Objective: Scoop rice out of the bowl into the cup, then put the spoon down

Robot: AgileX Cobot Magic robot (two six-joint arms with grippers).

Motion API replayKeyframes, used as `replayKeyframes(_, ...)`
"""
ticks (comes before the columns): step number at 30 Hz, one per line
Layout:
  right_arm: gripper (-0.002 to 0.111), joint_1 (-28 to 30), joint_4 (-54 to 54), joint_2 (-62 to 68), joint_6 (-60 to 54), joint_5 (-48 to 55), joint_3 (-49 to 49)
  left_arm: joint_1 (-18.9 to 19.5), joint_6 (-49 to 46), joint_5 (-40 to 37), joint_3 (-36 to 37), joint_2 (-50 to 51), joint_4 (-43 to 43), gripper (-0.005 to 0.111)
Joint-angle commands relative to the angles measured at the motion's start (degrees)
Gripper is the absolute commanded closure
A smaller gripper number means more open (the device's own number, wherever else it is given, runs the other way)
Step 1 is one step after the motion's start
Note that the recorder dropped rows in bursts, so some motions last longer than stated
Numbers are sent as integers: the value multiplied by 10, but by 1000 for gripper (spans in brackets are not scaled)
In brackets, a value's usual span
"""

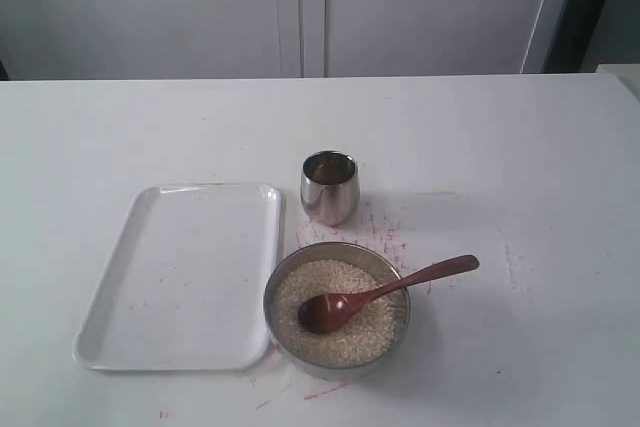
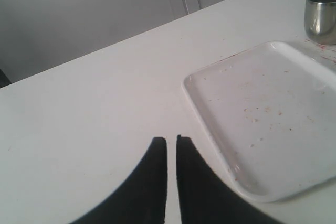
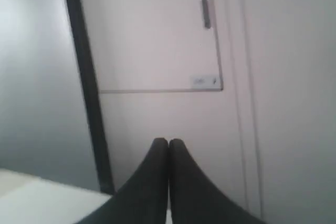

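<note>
The wide steel bowl (image 1: 283,327) sits near the table's front, filled with off-white rice (image 1: 350,337). The reddish-brown wooden spoon (image 1: 400,285) lies in it, round end on the rice, handle resting over the rim toward the right. The small shiny steel cup (image 1: 329,187) stands just behind the bowl; it also shows in the left wrist view as the cup (image 2: 321,15). Neither arm appears in the exterior view. My left gripper (image 2: 171,139) is open and empty above bare table beside the tray. My right gripper (image 3: 168,141) is shut, empty, and faces a wall.
A white rectangular tray (image 1: 180,277) lies left of the bowl and cup, its surface speckled, seen close as the tray (image 2: 262,114). Red marks (image 1: 385,232) dot the table around the bowl. White cabinets stand behind the table.
</note>
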State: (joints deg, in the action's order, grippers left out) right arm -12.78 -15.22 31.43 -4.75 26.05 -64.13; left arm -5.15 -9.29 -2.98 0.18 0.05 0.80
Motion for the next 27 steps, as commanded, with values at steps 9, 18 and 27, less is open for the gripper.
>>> replayKeyframes(9,108,-5,-158,113,-186,182,-15,-2,-1,4,-2,-1,-3,92)
replayKeyframes(18,108,-5,-158,160,-186,223,-15,-2,-1,4,-2,-1,-3,92)
replayKeyframes(27,108,-5,-160,243,-223,298,-15,-2,-1,4,-2,-1,-3,92)
